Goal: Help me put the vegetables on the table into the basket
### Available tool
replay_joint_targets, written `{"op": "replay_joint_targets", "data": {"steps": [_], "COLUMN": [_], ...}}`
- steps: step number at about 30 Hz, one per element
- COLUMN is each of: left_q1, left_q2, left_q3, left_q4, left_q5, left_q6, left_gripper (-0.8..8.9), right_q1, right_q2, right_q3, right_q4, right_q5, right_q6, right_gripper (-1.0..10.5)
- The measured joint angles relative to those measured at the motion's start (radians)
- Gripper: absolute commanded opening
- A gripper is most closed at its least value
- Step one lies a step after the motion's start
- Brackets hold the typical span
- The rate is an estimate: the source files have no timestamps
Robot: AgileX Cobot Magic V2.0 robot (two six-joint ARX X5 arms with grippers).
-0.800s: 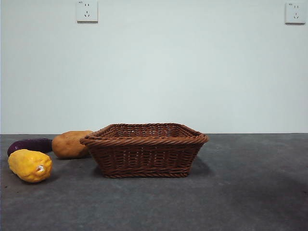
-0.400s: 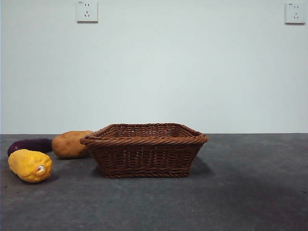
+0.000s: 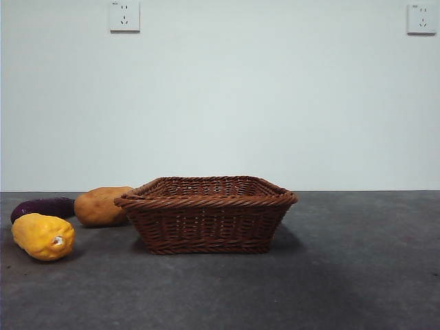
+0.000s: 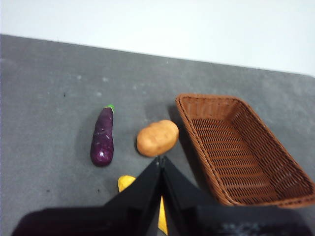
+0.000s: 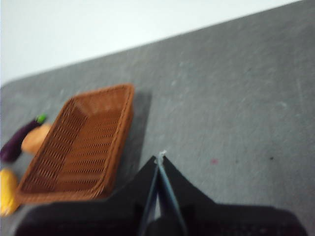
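The brown wicker basket (image 3: 206, 213) stands empty in the middle of the dark grey table (image 3: 344, 275). Left of it lie the vegetables: a yellow corn-like one (image 3: 42, 236) nearest the front, a tan potato (image 3: 101, 205) beside the basket's left wall, and a dark purple eggplant (image 3: 42, 207) further left. My left gripper (image 4: 161, 160) is shut and hovers high, short of the yellow piece (image 4: 125, 183), with the potato (image 4: 157, 138), eggplant (image 4: 102, 141) and basket (image 4: 241, 147) beyond it. My right gripper (image 5: 159, 157) is shut above bare table to the right of the basket (image 5: 81, 147).
A white wall with two sockets (image 3: 124, 16) rises behind the table. In the front view neither arm shows. Bare table (image 5: 236, 113) spreads to the right of the basket.
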Motion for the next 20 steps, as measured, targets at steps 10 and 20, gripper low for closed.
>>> {"op": "replay_joint_targets", "data": {"steps": [10,20], "left_q1": [-0.018,-0.040], "left_q2": [0.155,0.201], "left_q3": [0.240,0.263], "left_q4": [-0.204,-0.236], "left_q5": [0.106,0.186], "left_q6": [0.098,0.133], "left_gripper": [-0.06,6.62], "right_q1": [0.000,0.000], "right_q2": [0.199,0.231], "right_q3": [0.269,0.306], "right_q4": [-0.307,-0.362], "right_q5": [-0.088,-0.139], "right_q6": [-0.194,-0.280], "right_gripper": [-0.1,4.1]}}
